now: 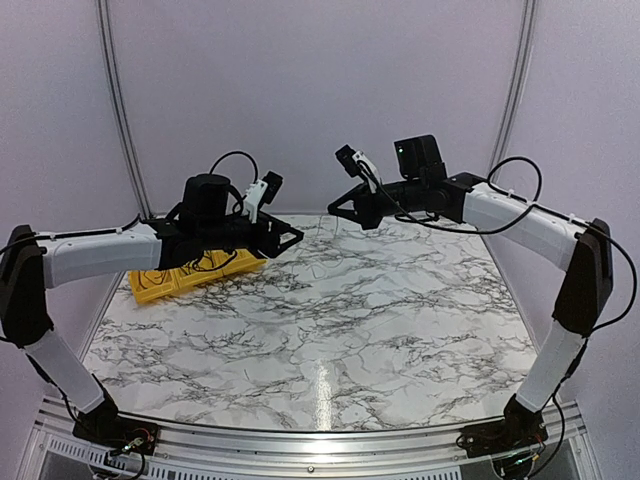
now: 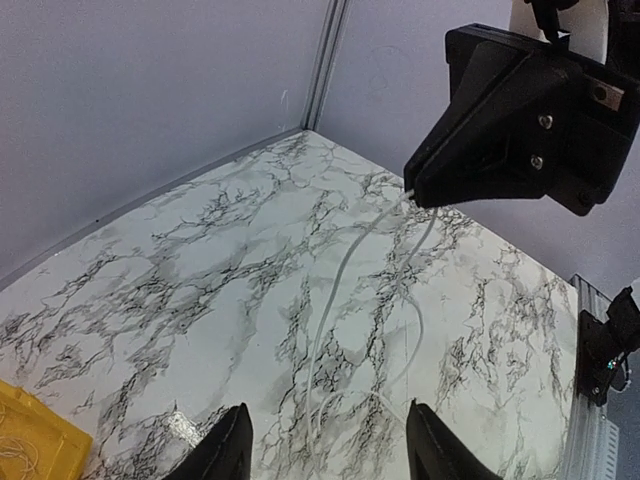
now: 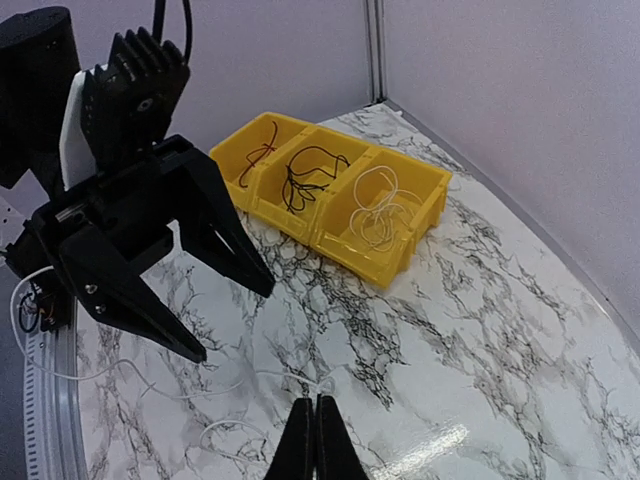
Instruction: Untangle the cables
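Top view: L gripper [image 1: 292, 242] over table [image 1: 330, 330] at approx 11 o'clock, fingers spread wide, clamping nothing. R gripper [image 1: 336, 210] at approx 12 o'clock, just apart from L, tips facing each other, both up off the marble. Pinched tight on pale cable [image 2: 335, 290]. Yellow bin [image 1: 150, 288] at table's 9–10 o'clock, partly hidden under L arm [image 1: 100, 255].

L wrist cam: R gripper at 1–2 o'clock, w/ pale cable out of its closed tip. Drops in two slack strands toward 6 o'clock, hangs above table and curls there. Seen betw. L fingers [image 2: 228, 450] but hanging in the air. Contact w/ either finger: can't tell.

R wrist cam: own fingers [image 3: 300, 445] at 6 o'clock, pressed together. Pale cable from just above their tips toward 9 o'clock, through the air and beneath L gripper, plus a small loop at 7 o'clock. L gripper at 9–10 o'clock, both fingers angled down, wide gap, nothing in it.

Bin at 12 o'clock in that view, near wall corner, three compartments in a row:
- 9 o'clock end: one dark wire [image 3: 262, 150].
- Mid: black wires [image 3: 310, 178], loose tangle.
- 3 o'clock end: pale coil [image 3: 378, 212], loose loops.

All bin wires well apart from both grippers.
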Tool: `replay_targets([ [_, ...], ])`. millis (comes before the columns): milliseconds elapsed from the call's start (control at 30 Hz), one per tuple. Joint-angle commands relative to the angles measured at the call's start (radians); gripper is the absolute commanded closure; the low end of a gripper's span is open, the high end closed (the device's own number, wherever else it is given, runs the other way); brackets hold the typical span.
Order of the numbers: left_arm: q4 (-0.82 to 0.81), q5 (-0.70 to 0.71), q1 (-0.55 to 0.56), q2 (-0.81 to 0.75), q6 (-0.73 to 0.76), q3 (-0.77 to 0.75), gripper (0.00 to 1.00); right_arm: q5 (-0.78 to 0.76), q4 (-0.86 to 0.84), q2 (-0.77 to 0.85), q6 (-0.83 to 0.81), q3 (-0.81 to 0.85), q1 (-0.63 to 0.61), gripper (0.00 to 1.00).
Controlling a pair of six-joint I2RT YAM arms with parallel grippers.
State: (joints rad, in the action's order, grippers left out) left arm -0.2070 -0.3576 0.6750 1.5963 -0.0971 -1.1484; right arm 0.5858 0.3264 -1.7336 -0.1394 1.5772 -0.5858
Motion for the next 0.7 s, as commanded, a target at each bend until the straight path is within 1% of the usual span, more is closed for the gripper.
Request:
replay_targets([
  [0, 0.003, -0.088, 0.011, 0.045, 0.016, -0.074, 0.47, 0.06, 0.014, 0.015, -0.008, 0.019, -0.031, 1.0],
  [133, -0.002, -0.112, 0.023, 0.075, 0.019, -0.107, 0.52, 0.081, 0.016, 0.017, -0.017, 0.022, -0.047, 1.0],
  [300, -0.005, -0.111, 0.024, 0.105, 0.007, -0.136, 0.67, 0.092, 0.014, 0.017, -0.012, 0.026, -0.059, 1.0],
  [533, -0.024, -0.1, 0.026, 0.123, 0.015, -0.154, 0.81, 0.091, 0.013, 0.016, -0.011, 0.021, -0.066, 1.0],
  [667, -0.028, -0.097, 0.026, 0.134, 0.023, -0.165, 0.94, 0.088, 0.01, 0.016, -0.011, 0.022, -0.069, 1.0],
])
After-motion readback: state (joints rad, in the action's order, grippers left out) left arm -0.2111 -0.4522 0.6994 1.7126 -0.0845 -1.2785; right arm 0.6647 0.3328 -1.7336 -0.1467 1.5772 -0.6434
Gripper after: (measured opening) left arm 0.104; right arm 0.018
